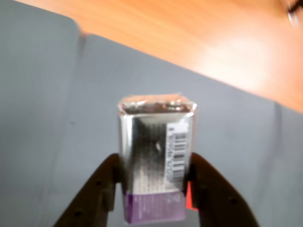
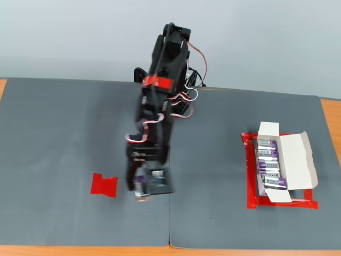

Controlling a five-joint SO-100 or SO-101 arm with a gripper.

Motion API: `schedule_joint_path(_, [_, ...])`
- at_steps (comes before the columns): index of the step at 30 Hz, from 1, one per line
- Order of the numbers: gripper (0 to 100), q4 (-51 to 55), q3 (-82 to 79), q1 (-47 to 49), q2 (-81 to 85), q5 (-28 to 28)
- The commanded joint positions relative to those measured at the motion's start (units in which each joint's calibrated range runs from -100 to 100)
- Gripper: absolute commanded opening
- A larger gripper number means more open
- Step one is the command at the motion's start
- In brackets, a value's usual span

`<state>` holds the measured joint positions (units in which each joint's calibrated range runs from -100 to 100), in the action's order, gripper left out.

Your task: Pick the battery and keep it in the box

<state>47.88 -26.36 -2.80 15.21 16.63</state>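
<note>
Silver metal: the battery (image 1: 156, 163) fills the middle of the wrist view, a bright shiny body with squared-off edges and a crimped, slightly dented top rim toward 12 o'clock.
Label: a purple band wraps its lower end at 6 o'clock; a white panel with a barcode and small print runs up its right side.
Shape note: in the wrist view it looks like a rectangular block, not a round cell.
Gripper: the gripper (image 1: 155, 189) has its two dark fingers pressed against the battery's left and right sides, pinching it low on the body just above the purple band; a bit of the red tape patch shows beside the right finger.
Battery place: held in the gripper above the grey mat (image 2: 64, 133), clear of the box; in the fixed view it sits under the arm's tip (image 2: 143, 186), partly hidden by the gripper.
Red tape patch: flat on the mat (image 2: 103, 185), just beside the gripper at 9 o'clock in the fixed view.
Box: white carton (image 2: 295, 160) with flaps folded open, well apart from the gripper at 3 o'clock, lying inside a red tape outline (image 2: 250, 176).
Box contents: a row of purple-labelled cells (image 2: 269, 162) lying side by side.
Table: orange wood (image 1: 199, 33) shows beyond the mat's edge.
</note>
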Motion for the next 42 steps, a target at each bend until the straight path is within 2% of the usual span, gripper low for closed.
schedule_joint_path(1, [9,1.43,2.16,5.45,4.33,-0.25])
schedule_joint_path(17, [9,10.63,11.12,29.77,4.59,-0.25])
schedule_joint_path(23, [10,10.55,11.66,37.15,4.50,-0.25])
schedule_joint_path(42, [10,10.55,17.09,49.39,-5.76,-0.30])
